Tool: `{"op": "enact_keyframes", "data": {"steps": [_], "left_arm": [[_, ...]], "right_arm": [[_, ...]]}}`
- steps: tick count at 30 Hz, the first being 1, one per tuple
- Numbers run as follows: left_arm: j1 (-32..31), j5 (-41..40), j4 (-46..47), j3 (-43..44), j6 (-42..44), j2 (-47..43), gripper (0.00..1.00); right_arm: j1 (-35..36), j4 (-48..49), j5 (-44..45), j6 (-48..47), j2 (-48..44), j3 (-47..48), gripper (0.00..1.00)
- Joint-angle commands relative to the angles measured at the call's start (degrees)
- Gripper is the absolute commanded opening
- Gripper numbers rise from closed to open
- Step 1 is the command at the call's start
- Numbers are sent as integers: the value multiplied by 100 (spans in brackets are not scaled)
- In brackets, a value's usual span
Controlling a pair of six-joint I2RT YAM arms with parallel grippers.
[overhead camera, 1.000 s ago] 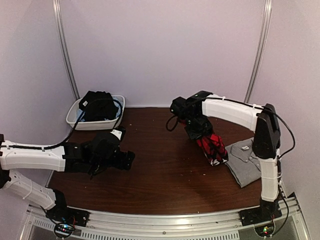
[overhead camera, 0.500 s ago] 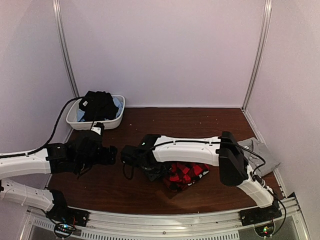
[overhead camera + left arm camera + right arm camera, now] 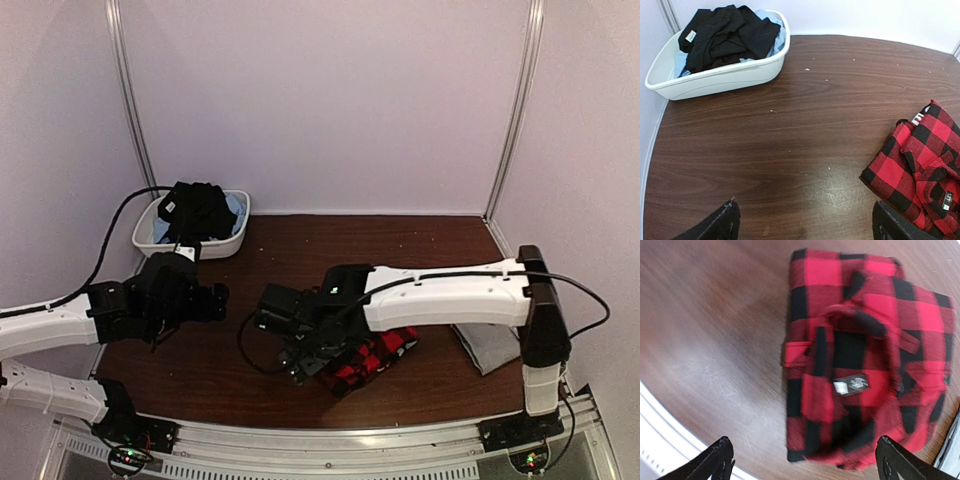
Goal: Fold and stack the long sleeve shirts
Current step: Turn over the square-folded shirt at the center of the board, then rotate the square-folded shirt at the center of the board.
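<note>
The red-and-black check flannel shirt (image 3: 372,355) lies folded on the brown table near the front edge, its white label (image 3: 841,386) facing up. My right gripper (image 3: 303,362) hovers over the flannel's left end, open, with the shirt's (image 3: 865,365) near edge lying loose between the wide-spread fingertips (image 3: 717,460). The grey shirt (image 3: 488,345) lies flat at the right, partly hidden behind the right arm. My left gripper (image 3: 212,300) is open over bare wood at the left, and the flannel (image 3: 920,165) shows off to its right.
A white plastic tub (image 3: 225,243) with black and light-blue clothes stands at the back left corner, and its rim (image 3: 720,75) also shows in the left wrist view. A metal rail (image 3: 330,445) runs along the front edge. Walls close in on three sides.
The right arm swung the flannel from the back right, beside the grey shirt, down to the front middle, then opened and let it go. The left arm drew back to the left.
</note>
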Motion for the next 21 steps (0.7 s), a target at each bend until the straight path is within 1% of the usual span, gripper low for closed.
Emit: {"op": "enact_keyframes", "data": {"steps": [1,3,7,11,15,18,21], "left_arm": [[37,819,781,82,143,302,93],[35,1404,1317,-110,95,428,93],[16,2617,2398,-442,-188,824,93],[-82,3194,3105,-570,-427,1289,93],[-199,3643,3648,-557,-616,1745,94],[-216,3943,4014,-557,-809,2128,94],[-225,4125,4237,-525,-980,2418,94]], "right_arm": [[-527,1131,-185,42,-1456,-1360,100],[-991,1677,-479,-4,-2067,-2129,100],[-2161,3076,-1582,-118,-3005,-3661,100],[-3075,3888,-2295,-231,-3256,-4566,100],[-3582,4460,-2841,-295,-3054,-5044,100],[-3732,4679,-2907,-321,-2884,-5282,100],[-3763,5098,-3253,-246,-2876,-5694,100]]}}
